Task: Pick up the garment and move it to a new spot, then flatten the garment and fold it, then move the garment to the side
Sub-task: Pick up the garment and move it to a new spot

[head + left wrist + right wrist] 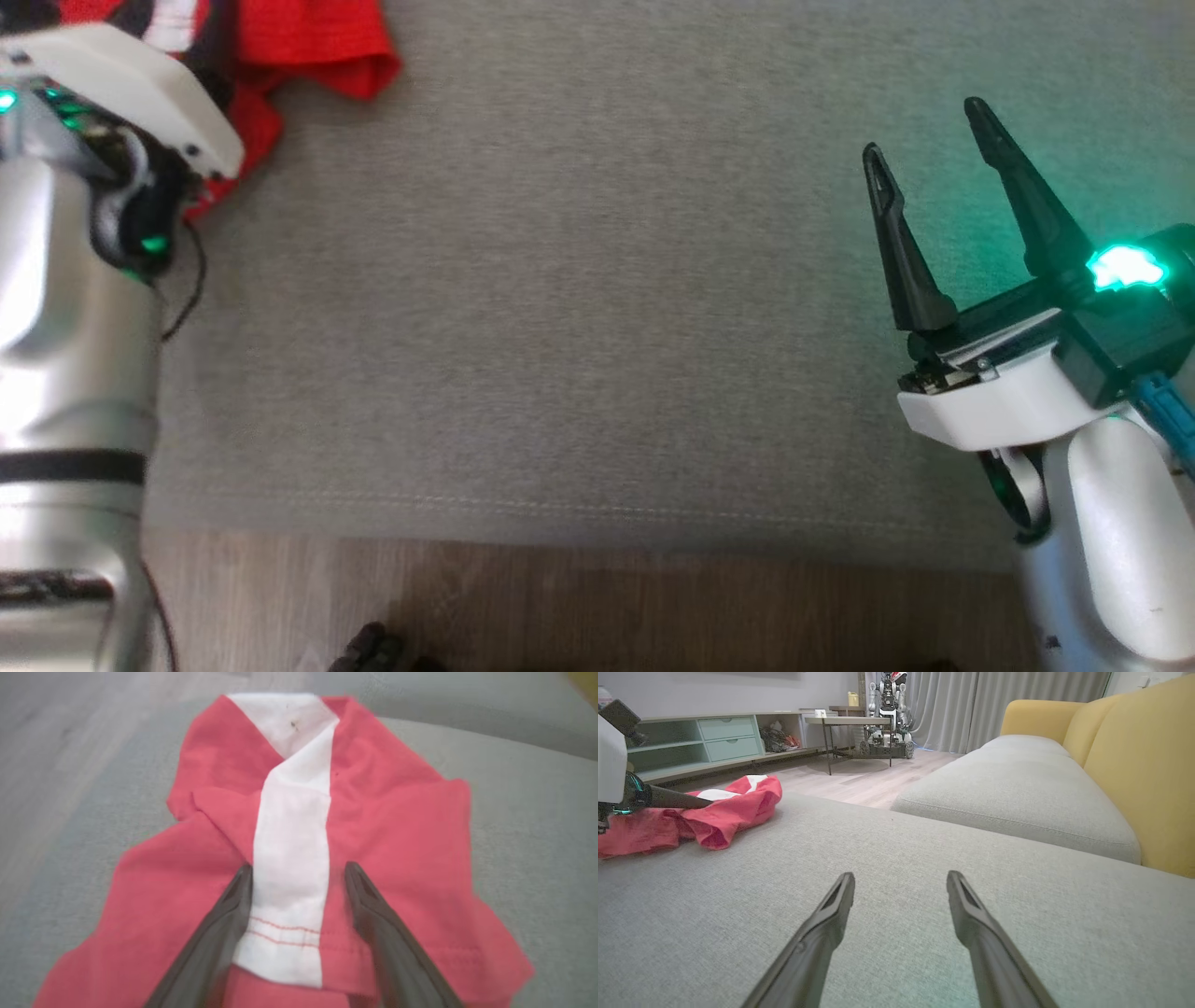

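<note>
The garment (383, 840) is red with a white stripe and lies crumpled on the grey cushion (579, 308). In the head view the garment (308, 42) is at the top left, partly hidden by my left wrist. My left gripper (299, 872) hangs open just above it, one finger on each side of the white stripe, nothing held. The right wrist view shows the garment (714, 812) at the far left, with a dark finger of the left arm over it. My right gripper (924, 126) stands open over bare cushion at the right, also (901, 879).
The cushion's front seam and wood floor (579, 607) run along the bottom of the head view. A yellow sofa back (1139, 765) rises at the right. A low cabinet (714, 742), a side table (847, 723) and another robot (889, 714) stand across the room.
</note>
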`<state>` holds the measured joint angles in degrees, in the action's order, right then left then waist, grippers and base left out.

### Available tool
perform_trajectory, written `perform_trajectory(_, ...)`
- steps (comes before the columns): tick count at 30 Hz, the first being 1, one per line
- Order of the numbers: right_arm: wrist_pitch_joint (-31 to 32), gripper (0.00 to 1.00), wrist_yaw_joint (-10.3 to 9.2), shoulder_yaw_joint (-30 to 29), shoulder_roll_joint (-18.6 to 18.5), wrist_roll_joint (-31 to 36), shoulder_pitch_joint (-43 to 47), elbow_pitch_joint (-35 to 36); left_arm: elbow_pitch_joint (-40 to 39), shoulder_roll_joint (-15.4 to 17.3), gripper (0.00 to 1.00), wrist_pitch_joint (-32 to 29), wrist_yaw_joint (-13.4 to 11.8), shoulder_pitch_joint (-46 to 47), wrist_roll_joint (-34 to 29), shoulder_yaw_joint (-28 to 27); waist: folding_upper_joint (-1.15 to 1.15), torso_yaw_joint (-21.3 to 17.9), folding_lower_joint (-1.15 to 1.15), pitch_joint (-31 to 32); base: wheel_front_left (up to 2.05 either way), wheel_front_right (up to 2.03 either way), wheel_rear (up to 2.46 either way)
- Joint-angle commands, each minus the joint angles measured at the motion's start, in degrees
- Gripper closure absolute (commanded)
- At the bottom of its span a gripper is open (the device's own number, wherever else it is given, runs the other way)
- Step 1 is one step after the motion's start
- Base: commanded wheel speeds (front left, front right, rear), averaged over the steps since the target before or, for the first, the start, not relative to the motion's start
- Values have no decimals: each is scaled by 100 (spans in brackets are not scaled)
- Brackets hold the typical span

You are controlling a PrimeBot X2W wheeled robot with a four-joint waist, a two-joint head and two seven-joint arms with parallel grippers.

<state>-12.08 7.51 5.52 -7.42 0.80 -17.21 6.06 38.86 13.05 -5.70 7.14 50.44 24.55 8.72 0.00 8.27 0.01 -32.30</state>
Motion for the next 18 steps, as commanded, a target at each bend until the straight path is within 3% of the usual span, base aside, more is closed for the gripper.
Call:
perform_trajectory(1, -19, 0, -2, 114, 55, 14, -59, 235, 9, 368, 0, -138, 30, 240, 65, -145, 0, -172, -1, -137, 0, 0, 0)
perform_trajectory(5, -76, 0, -2, 107, 101, -10, -134, 218, 517, 513, 0, -581, 32, 515, 56, 42, 0, -324, -1, -202, 0, 0, 0)
perform_trajectory(6, -92, 0, -2, 107, 118, -17, -150, 202, 561, 504, 100, -690, 33, 533, 118, 160, 0, -357, -1, -200, 0, 0, 0)
perform_trajectory(10, -156, 0, -2, 93, 187, -33, -167, 95, 524, 608, 100, -717, 34, 508, 487, 432, 0, -445, -1, -139, 0, 0, 0)
perform_trajectory(18, -256, 0, -2, 136, 315, -67, -192, -231, 224, 704, 100, 523, 34, 379, 639, 472, 0, -551, -1, 399, 0, 0, 0)
